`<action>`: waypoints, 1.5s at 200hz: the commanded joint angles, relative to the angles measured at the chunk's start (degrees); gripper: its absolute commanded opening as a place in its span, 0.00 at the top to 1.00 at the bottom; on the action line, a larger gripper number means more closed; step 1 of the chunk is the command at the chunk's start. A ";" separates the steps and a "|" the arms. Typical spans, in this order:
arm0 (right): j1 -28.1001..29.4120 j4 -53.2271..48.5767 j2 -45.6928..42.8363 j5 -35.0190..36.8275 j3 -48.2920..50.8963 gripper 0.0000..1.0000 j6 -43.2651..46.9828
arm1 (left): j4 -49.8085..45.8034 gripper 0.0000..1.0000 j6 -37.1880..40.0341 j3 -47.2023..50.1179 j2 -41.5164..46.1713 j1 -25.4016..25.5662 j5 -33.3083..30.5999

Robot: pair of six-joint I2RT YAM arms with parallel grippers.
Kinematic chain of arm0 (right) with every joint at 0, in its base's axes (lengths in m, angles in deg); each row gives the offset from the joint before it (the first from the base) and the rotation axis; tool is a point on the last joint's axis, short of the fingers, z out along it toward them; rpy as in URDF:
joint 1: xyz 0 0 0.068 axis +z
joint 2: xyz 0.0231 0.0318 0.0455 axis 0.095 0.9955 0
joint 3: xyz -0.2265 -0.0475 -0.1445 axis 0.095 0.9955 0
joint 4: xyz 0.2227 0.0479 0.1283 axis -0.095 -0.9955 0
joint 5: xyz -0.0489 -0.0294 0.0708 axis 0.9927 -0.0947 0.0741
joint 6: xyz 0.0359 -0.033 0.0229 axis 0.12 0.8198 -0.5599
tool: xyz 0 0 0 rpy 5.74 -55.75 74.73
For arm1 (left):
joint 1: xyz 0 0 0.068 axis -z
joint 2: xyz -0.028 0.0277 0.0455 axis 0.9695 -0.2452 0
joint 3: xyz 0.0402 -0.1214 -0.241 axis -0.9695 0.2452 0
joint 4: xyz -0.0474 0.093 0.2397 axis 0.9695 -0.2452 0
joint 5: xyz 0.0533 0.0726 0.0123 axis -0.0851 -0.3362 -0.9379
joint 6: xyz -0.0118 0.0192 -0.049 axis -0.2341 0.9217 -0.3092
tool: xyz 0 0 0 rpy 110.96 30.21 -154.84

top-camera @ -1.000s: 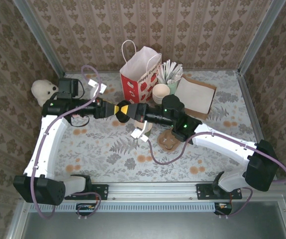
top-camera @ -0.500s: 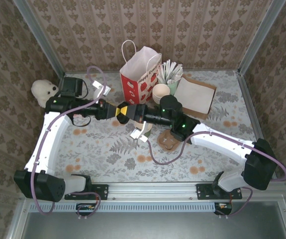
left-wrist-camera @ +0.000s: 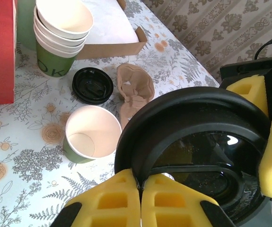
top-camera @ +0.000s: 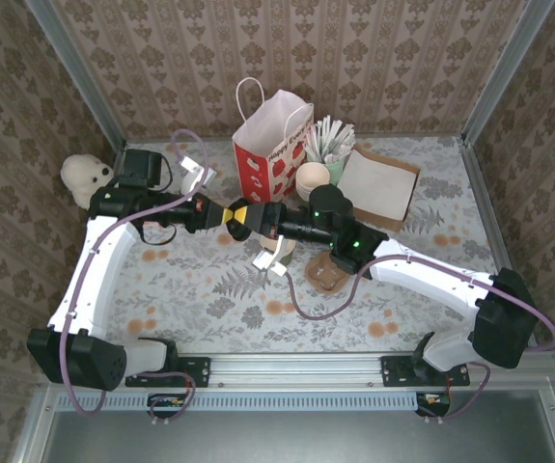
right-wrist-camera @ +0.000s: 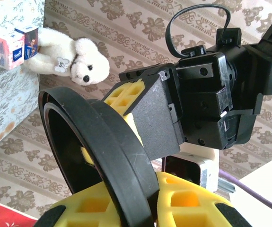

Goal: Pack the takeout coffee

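Note:
A round black lid [left-wrist-camera: 197,137] hangs in the air between my two grippers. My left gripper [left-wrist-camera: 140,182] is shut on the lid's near rim, and my right gripper [right-wrist-camera: 147,189] is shut on the opposite rim [right-wrist-camera: 102,142]. From above, the left gripper [top-camera: 236,214] and the right gripper [top-camera: 260,224] meet in front of the red-and-white paper bag [top-camera: 272,145]. Below them the takeout coffee cup [left-wrist-camera: 88,135], dark green with a white inside, stands upright and uncovered on the table.
A second black lid [left-wrist-camera: 92,85] lies on the table beside a molded brown cup carrier [left-wrist-camera: 135,90]. A stack of cream cups [left-wrist-camera: 60,28] and a brown cardboard tray [left-wrist-camera: 112,28] sit behind. A white toy bear [top-camera: 84,176] is at the far left.
My left gripper's jaws have closed onto the lid's rim. Both arms have come down slightly.

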 commanded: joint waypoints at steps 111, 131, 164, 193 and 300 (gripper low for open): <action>5.08 -31.08 -1.28 20.12 -4.87 0.00 -84.22 | 7.26 1.00 -10.13 1.98 -1.07 0.93 -18.76; 5.08 -22.96 -5.49 23.24 0.38 0.00 -97.69 | 8.43 1.00 -12.28 2.69 -1.16 1.32 -21.03; 3.34 -24.35 -5.53 37.90 -0.52 0.00 -134.16 | 8.49 1.00 -18.06 2.47 -2.26 4.95 -28.81; -1.16 -36.11 -3.94 35.50 -2.32 0.00 -157.52 | 8.68 1.00 -23.66 3.11 -2.74 9.00 -33.27; -8.45 -36.34 -7.42 29.95 8.17 0.00 -171.08 | 1.38 1.00 -31.37 -1.92 -12.38 17.85 -38.66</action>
